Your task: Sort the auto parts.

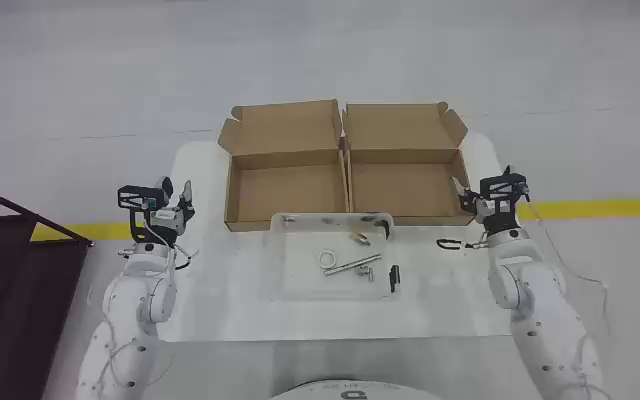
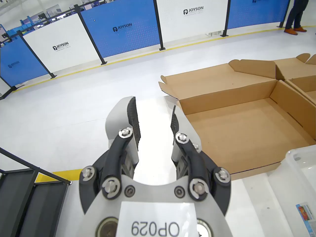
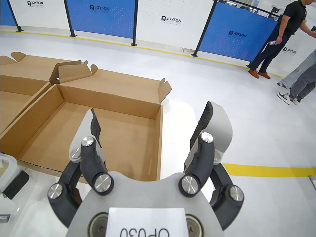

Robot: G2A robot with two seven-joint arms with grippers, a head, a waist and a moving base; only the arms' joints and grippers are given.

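Auto parts [image 1: 352,266] lie loose in a clear tray [image 1: 300,288] at the middle of the table [image 1: 240,300].
Two open cardboard boxes, the left box [image 1: 285,190] and right box [image 1: 405,188], stand touching just behind the tray. The left gripper [image 2: 153,109] at the table's left edge and right gripper [image 3: 151,107] by the right box both have fingers spread, holding nothing. A black cable from the right arm hangs right of the tray.
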